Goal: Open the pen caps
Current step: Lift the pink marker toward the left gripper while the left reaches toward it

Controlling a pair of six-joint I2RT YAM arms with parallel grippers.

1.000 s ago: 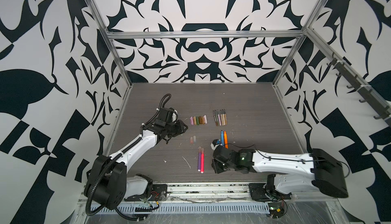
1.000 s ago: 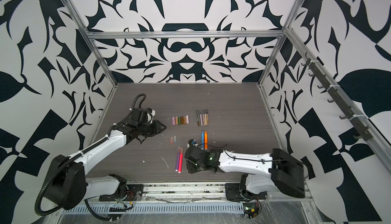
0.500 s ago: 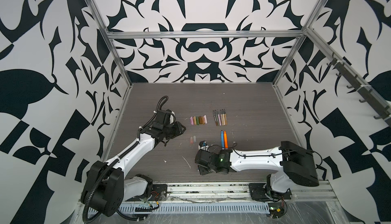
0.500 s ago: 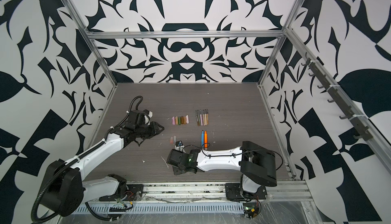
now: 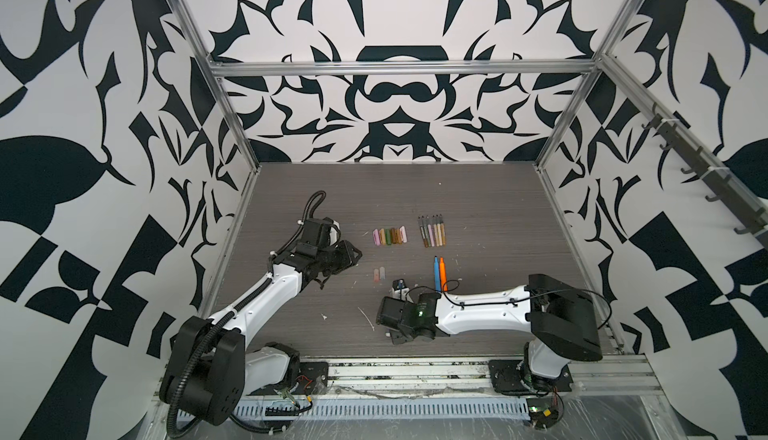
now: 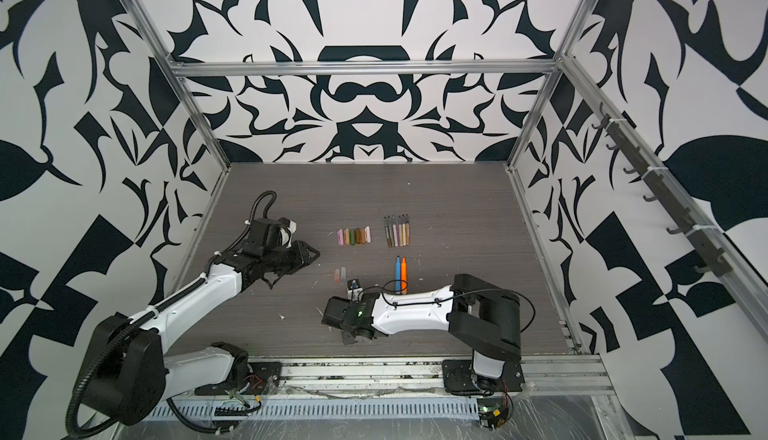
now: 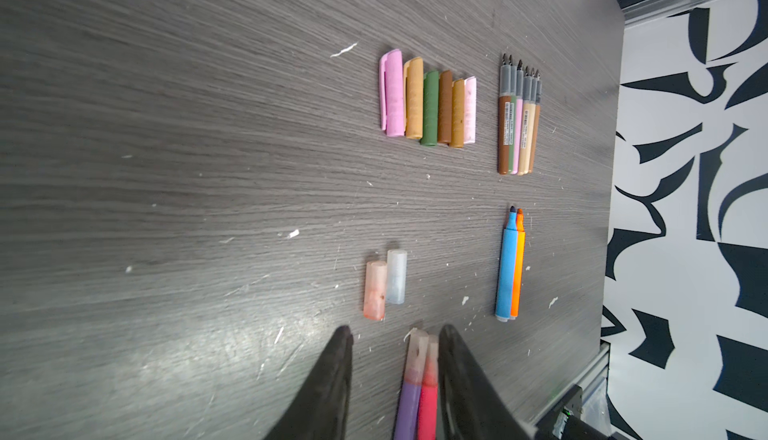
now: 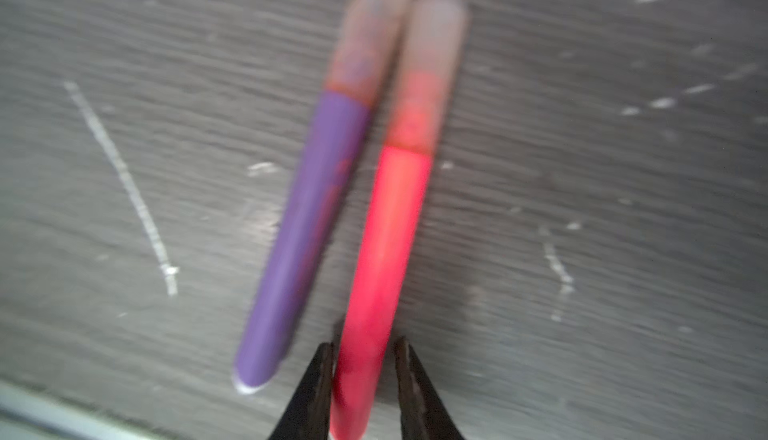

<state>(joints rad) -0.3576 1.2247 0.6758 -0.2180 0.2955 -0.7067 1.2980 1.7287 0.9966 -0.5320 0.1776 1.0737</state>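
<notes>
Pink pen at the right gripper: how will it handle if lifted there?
Probably stiff: the pink pen looks a straight plastic barrel. Round, lying beside the purple pen, so a nudge could roll it. The right gripper straddles its tail end, so it may pivot.

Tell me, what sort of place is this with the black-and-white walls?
Probably a robot test cell: a left arm and a right arm mounted at a table, patterned panels on a metal frame boxing it in, and pens with pen caps laid in rows.
</notes>
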